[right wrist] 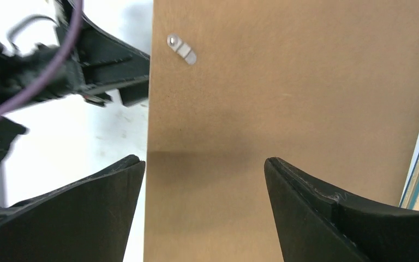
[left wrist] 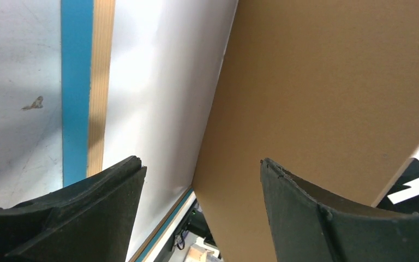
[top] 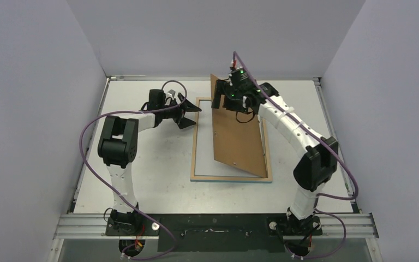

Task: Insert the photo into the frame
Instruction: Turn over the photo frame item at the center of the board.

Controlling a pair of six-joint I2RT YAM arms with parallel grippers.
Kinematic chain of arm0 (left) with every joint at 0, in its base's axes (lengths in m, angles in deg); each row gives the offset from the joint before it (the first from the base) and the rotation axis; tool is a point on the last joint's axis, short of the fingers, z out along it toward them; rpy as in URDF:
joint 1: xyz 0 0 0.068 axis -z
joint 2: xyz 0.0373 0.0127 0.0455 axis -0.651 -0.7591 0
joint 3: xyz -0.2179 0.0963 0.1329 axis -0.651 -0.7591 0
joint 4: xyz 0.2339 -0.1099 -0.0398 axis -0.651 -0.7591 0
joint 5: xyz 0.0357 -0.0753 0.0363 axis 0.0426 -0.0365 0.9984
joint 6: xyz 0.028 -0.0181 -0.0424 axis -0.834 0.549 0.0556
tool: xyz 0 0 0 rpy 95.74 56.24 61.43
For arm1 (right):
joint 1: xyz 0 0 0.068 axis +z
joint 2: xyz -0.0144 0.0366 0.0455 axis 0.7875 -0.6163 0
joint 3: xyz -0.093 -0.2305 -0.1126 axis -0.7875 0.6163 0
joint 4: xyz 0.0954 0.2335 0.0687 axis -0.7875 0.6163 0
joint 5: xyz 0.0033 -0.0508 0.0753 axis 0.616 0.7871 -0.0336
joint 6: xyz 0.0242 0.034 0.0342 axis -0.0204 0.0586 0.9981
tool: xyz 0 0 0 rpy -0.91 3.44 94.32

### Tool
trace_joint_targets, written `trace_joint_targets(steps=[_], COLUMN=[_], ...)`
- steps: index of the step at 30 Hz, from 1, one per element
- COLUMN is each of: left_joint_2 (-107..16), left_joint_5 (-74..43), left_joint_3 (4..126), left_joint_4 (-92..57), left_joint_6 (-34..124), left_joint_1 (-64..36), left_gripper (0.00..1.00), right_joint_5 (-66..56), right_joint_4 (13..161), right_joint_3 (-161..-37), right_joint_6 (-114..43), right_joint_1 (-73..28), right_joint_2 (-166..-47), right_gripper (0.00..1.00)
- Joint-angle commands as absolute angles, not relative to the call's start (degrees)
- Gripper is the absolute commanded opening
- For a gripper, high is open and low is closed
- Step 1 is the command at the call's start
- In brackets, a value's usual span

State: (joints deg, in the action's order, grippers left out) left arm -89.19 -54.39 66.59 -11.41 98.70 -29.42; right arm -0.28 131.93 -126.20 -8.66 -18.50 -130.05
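The frame (top: 195, 143) lies back-up on the table, with its wood-coloured back and blue edge (left wrist: 79, 82) showing. The plain brown backing board (top: 240, 136) leans over it, its left side raised. The photo's balloon print is not visible. A white surface (left wrist: 158, 82) lies inside the frame under the board. My left gripper (top: 192, 115) is open at the frame's left rail, facing the board's left edge (left wrist: 327, 98). My right gripper (top: 223, 101) is open at the board's far end (right wrist: 283, 98). Whether its fingers touch the board is unclear.
A small metal turn clip (right wrist: 181, 49) sits on the board's face. White walls close in the table on the left, the right and the far side. The arm bases and a metal rail (top: 213, 224) run along the near edge.
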Motion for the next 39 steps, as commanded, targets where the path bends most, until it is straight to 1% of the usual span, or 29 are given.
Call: trace_joint_targets(steps=[1,7,10,17,20,25,27,34,39], left_joint_2=[-90.04,-91.34,-92.38,-91.74,-91.75,-90.84,-90.38,-88.77,-88.51], left_joint_5=[-57.56,-58.60,-59.24,-57.29,-55.22,-53.30,-51.67,-45.83,-45.79], left_joint_3=[65.75,66.58,67.58,69.19,70.92,71.86,72.41,71.97,71.62], left_joint_4=[-0.51,2.24,1.86,-10.05,-16.73,-23.78,-28.79,-37.49,-38.87], left_joint_6=[102.93,103.69,102.05,90.69,83.76,76.33,72.49,65.77,65.19], left_joint_1=[-30.69,-30.37,-29.98,-30.82,-30.87,-30.56,-30.09,-28.67,-27.92], left_gripper=[0.76,0.77,0.77,0.77,0.77,0.75,0.75,0.72,0.68], right_joint_5=[-5.18,-9.08,-7.66,-2.78,1.73,4.96,5.56,3.49,-3.39], right_joint_4=[122.08,118.99,119.78,123.73,125.46,127.10,126.72,122.25,117.53], right_joint_3=[-123.09,-120.83,-120.18,-117.15,-113.60,-105.87,-102.50,-92.55,-88.82], right_joint_6=[-3.92,-2.76,-2.53,-4.26,-5.70,-8.03,-9.37,-12.67,-13.53], right_joint_1=[-21.23,-22.33,-22.71,-25.10,-26.75,-32.11,-34.95,-42.34,-43.83], right_joint_2=[-121.54,-120.03,-120.08,-119.17,-118.40,-117.73,-117.57,-118.70,-120.71], right_gripper=[0.83,0.86,0.86,0.85,0.84,0.83,0.84,0.86,0.87])
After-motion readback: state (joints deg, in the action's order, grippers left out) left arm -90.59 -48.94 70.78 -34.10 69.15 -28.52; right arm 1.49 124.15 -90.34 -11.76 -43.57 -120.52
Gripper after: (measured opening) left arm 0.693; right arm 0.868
